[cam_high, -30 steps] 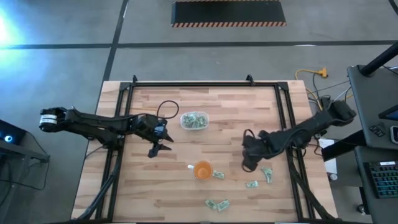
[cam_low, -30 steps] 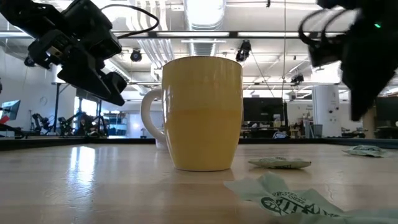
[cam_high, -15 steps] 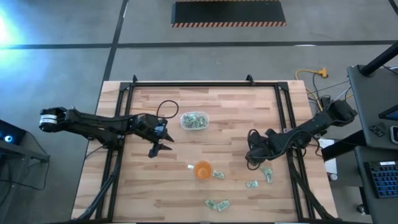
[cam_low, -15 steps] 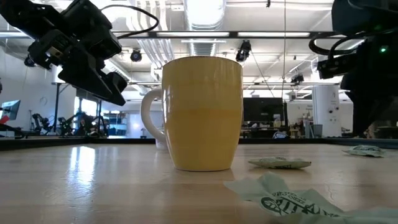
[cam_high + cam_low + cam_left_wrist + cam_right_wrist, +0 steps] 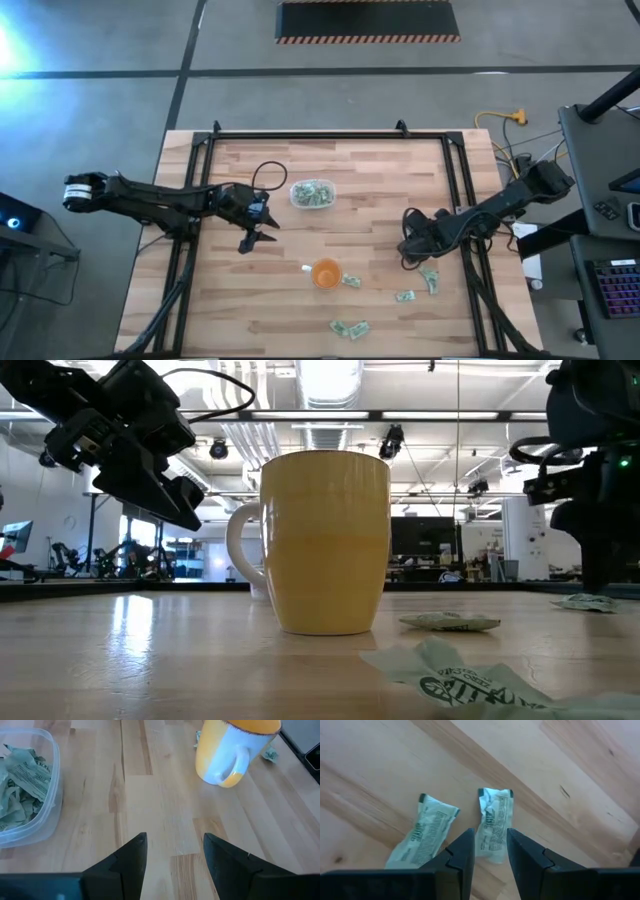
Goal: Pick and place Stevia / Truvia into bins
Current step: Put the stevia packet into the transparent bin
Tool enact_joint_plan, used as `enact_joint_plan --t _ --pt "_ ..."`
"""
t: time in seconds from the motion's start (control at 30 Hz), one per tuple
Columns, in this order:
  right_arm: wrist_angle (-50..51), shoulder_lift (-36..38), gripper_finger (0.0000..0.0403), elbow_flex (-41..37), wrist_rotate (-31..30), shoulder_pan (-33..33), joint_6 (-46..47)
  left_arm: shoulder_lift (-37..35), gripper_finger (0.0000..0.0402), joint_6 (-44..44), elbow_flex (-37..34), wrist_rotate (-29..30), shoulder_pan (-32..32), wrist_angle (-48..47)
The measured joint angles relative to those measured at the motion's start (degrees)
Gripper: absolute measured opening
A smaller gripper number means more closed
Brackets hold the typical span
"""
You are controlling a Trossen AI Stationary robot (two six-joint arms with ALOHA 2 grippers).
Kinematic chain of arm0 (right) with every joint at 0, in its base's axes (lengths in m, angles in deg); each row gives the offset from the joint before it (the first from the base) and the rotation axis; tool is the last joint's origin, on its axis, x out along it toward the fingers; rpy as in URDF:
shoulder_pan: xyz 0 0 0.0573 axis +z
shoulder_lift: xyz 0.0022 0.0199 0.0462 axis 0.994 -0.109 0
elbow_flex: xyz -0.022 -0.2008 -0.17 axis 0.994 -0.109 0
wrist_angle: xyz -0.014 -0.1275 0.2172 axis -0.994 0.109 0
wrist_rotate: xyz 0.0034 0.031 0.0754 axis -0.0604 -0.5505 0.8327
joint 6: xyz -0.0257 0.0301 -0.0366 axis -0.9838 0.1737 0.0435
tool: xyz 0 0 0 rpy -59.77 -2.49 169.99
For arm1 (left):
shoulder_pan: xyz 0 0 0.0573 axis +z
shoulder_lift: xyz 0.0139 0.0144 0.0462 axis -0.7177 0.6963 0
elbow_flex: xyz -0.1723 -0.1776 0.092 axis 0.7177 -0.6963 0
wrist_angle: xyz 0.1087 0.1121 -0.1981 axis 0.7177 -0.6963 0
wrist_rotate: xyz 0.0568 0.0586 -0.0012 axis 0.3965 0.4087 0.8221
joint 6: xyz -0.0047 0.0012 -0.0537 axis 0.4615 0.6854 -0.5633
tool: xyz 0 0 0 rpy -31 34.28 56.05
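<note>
Right tool (image 5: 410, 258) shifted toward loose sachets at desk's right front since earlier frame; now poised over one pale green-white paper sachet (image 5: 493, 825), fingers part-open astride it, nothing gripped. Left tool (image 5: 246, 243) idle, open, empty, near clear plastic tub (image 5: 313, 194).

Handling, judged: sachets light, thin, crumple-prone, slide on wood; pinch across narrow middle.

Count: loose sachets, about six visible; tub, one, part-filled; orange cup (image 5: 325, 272), one.

Even, bright overhead lighting on the wooden table (image 5: 330, 170) — strong glare at the high view's left edge and from ceiling lamps (image 5: 325, 380) in the low view — where the nearest sachet (image 5: 470, 678) appears slightly out of focus.
</note>
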Motion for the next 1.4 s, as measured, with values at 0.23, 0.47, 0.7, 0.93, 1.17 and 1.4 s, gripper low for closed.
enact_joint_plan --t 0.23,0.47,0.7,0.93,1.17,1.4 --pt "-3.7 0.0 0.0095 -2.0 0.1 0.0 -0.2 0.0 0.0178 0.0 0.0 0.0 0.0 0.0" --pt "-5.8 0.0 0.0079 -3.5 0.2 0.0 -0.1 0.0 0.0178 -1.9 0.3 -0.2 -0.1 4.0" --pt "-5.9 0.0 0.0066 -3.6 0.2 0.0 -0.2 -0.1 0.0178 -2.7 1.2 -1.5 -2.6 6.6" --pt "-6.2 0.0 0.005 -3.8 0.0 0.0 -1.1 -0.1 0.0178 -2.7 2.6 -1.5 -7.6 6.6" --pt "-7.7 0.0 0.0011 -3.8 -0.1 0.0 -3.9 -0.2 0.0178 -1.6 5.7 -1.5 -12.4 5.7" --pt "-13.7 0.1 0.0009 -3.8 -6.0 0.0 -15.8 -0.2 0.0178 2.3 7.0 -0.7 -12.9 5.4"
